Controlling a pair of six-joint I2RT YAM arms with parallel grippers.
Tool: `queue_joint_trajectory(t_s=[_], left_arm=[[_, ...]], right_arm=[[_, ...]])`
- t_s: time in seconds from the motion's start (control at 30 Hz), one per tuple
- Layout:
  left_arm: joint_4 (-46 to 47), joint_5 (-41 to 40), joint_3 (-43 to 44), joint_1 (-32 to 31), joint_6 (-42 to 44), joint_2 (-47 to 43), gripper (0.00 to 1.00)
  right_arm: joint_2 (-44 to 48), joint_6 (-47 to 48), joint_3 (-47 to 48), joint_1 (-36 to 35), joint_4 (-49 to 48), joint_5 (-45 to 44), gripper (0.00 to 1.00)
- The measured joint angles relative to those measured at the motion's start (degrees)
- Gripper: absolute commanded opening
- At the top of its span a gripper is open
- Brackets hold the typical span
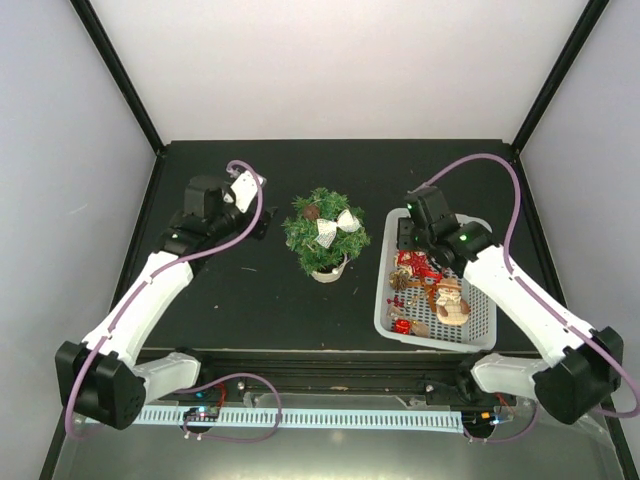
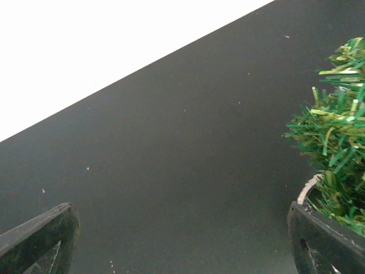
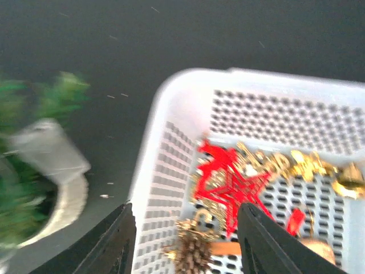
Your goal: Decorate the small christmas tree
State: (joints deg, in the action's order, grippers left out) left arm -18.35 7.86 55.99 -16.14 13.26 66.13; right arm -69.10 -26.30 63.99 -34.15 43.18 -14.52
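The small christmas tree (image 1: 325, 238) is set upright on the table (image 1: 250, 300), flanked by the left fingers (image 2: 40, 240), spread empty, and the white basket (image 3: 285, 114), over whose red star ornament (image 3: 225, 188) the right fingers (image 3: 111, 245) are half open.

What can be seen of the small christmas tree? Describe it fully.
The small christmas tree is a bushy dark-green artificial fir with plastic-looking needles, set in a round cream-white pot. A white bow and a brown pine cone sit near its top. It stands on the black table, left of the white basket, apart from it.
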Motion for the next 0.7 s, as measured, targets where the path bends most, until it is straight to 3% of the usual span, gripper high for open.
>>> queue_joint_trajectory(t_s=[0.1,0.3,0.7], left_arm=[[-1.68,0.02,-0.02,0.07,0.02,-2.14,0.99],[-4.15,0.37,-0.17,0.07,0.04,-4.61,0.99],[-8.07,3.08,-1.33,0.07,1.68,-4.66,0.99]], right_arm=[[-2.93,-2.49,-3.15,5.16,0.26,0.20,0.34],[-10.51,-5.64,-7.15,9.20,-1.33,0.83,0.25],[-13.16,-6.93,-16.20,13.81,-8.28,4.57,0.21]])
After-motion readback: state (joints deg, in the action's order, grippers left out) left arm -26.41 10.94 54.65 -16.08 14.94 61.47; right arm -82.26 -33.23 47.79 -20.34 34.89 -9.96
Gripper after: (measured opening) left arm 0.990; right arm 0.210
